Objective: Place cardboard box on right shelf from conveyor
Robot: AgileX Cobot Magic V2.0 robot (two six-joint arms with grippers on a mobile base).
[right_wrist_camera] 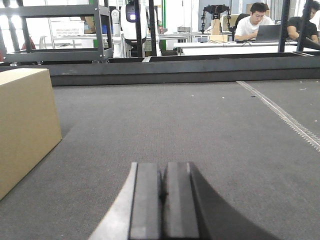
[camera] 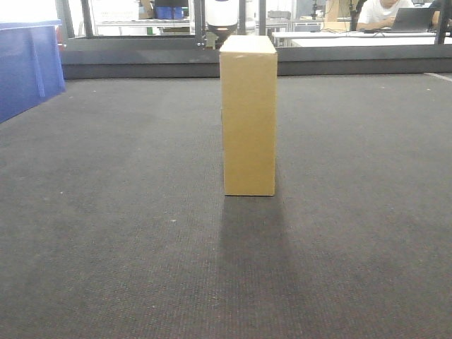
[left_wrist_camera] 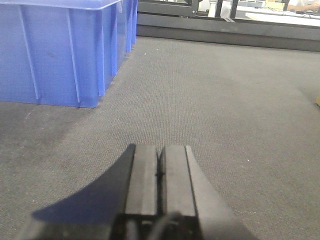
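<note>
The tan cardboard box point(camera: 248, 116) stands upright on the dark grey conveyor point(camera: 127, 212), in the middle of the front view. The right wrist view has the cardboard box point(right_wrist_camera: 25, 125) at its left edge, to the left of my right gripper point(right_wrist_camera: 163, 167), which is shut and empty low over the conveyor point(right_wrist_camera: 210, 120). My left gripper point(left_wrist_camera: 160, 150) is shut with nothing in it, over the conveyor point(left_wrist_camera: 210, 100); a sliver of the cardboard box point(left_wrist_camera: 318, 100) peeks in at the right edge. The right shelf is out of view.
A blue plastic bin point(left_wrist_camera: 55, 50) stands on the belt ahead-left of my left gripper, seen too as the blue plastic bin point(camera: 28, 67). A dark rail point(camera: 141, 63) bounds the far edge. Beyond it sit a metal rack point(right_wrist_camera: 55, 30), another robot point(right_wrist_camera: 132, 20) and people at desks point(right_wrist_camera: 257, 22).
</note>
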